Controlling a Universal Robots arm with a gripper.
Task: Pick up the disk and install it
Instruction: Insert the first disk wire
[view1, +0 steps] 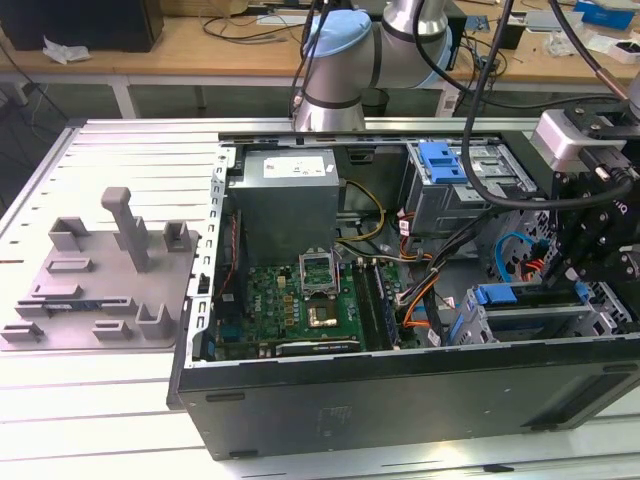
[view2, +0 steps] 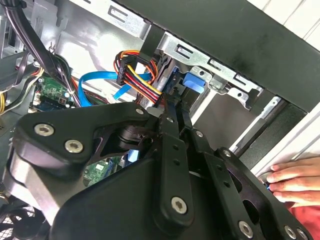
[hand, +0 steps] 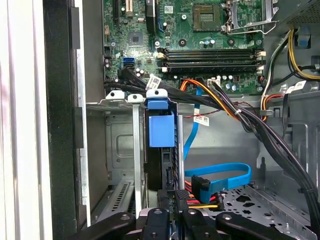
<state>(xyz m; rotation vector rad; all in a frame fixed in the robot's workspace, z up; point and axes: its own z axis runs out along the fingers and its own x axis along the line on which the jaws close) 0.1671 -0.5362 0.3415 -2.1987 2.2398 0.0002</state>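
The tool (hand: 172, 212) presses against the disk's (hand: 161, 150) end, its grip impossible to tell. The disk sits edge-on in the drive cage (hand: 120, 150), mostly hidden.

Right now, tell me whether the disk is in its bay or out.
In. In the first wrist view the disk stands on edge in a slot of the drive cage, with the gripper at its end. Whether it is fully seated: cannot tell.

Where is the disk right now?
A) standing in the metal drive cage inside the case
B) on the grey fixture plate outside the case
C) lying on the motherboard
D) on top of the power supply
A: in the first wrist view the disk, with its blue carrier, stands on edge in a slot of the drive cage, just ahead of the gripper.
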